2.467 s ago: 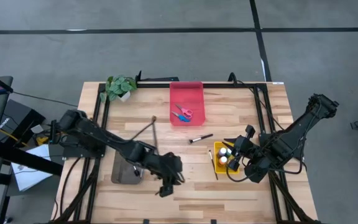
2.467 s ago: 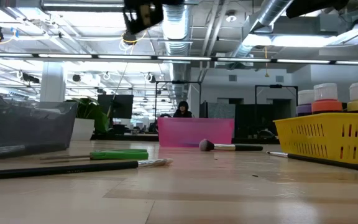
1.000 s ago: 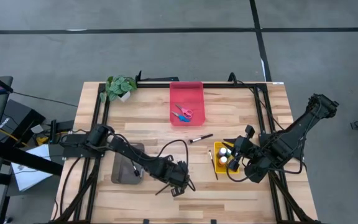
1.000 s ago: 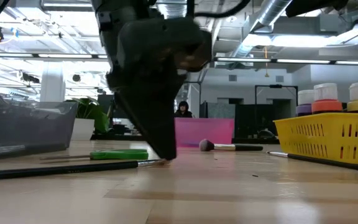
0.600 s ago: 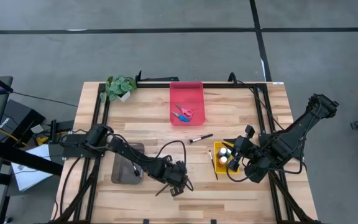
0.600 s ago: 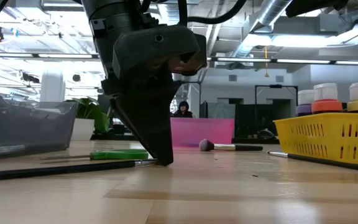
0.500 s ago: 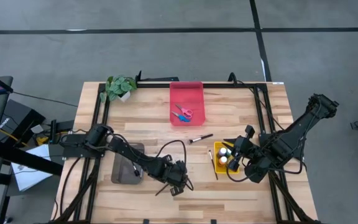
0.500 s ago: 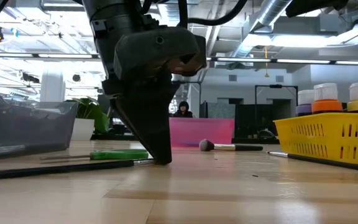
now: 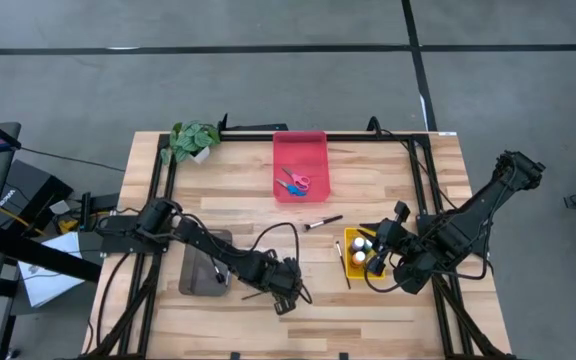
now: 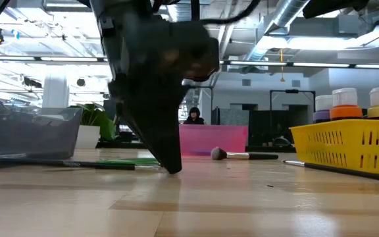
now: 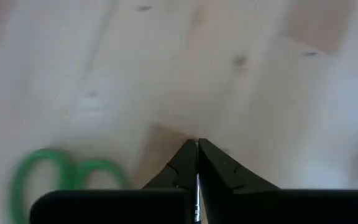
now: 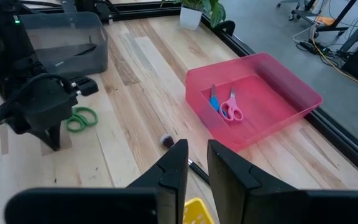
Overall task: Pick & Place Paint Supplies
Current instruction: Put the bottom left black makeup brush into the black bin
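Note:
A thin dark brush lies near the table's front, left of centre. My left gripper stands with its tips down at the brush's right end and is shut; the left wrist view shows the shut fingertips over bare wood. Green-handled scissors lie flat just beside it. My right gripper waits above the yellow basket of paint bottles, a narrow gap between its fingers with nothing in it. My left gripper pinches the thin brush at its right end with the very tips of its two fingers, which slant steeply down onto it. The handle runs low along the table toward the left edge. I cannot tell whether it is lifted clear.
A red tray at the back centre holds pink and blue scissors. A grey tray sits under my left arm. A round-headed brush and another thin brush lie near the basket. A potted plant stands back left.
My left gripper has come down to the table and shut on the brush's end. The brush has turned about on the table: its handle end has swung toward the far edge, so it now runs level toward the left instead of slanting toward the near edge.

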Available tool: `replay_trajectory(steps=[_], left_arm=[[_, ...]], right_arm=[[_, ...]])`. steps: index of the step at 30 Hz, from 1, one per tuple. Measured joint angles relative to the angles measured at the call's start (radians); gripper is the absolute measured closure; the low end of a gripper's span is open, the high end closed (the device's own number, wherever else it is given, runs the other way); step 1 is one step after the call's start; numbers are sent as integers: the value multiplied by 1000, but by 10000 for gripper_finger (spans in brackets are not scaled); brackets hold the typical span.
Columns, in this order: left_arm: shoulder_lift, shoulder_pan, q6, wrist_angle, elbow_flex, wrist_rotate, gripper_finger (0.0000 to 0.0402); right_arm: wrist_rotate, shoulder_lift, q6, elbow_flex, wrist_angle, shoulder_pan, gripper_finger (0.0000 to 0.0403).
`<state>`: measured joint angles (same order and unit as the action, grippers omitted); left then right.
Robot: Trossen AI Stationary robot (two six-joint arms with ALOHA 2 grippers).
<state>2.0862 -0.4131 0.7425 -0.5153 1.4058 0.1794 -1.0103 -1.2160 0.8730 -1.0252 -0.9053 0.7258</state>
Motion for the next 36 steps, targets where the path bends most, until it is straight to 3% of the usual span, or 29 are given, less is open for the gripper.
replay_trajectory(steps=[5, 11, 25, 36], left_arm=[[-74, 7, -38, 54, 2, -63, 401], [-212, 7, -265, 58, 3, -107, 401], [-464, -97, -835, -269, 3, -143, 401], [-499, -182, -863, -474, 4, -124, 401]], right_arm=[[1, 0, 0, 1, -8, 0, 346], [15, 0, 1, 1, -19, 0, 346], [16, 0, 18, 1, -33, 0, 346], [16, 0, 19, 1, -28, -12, 346]])
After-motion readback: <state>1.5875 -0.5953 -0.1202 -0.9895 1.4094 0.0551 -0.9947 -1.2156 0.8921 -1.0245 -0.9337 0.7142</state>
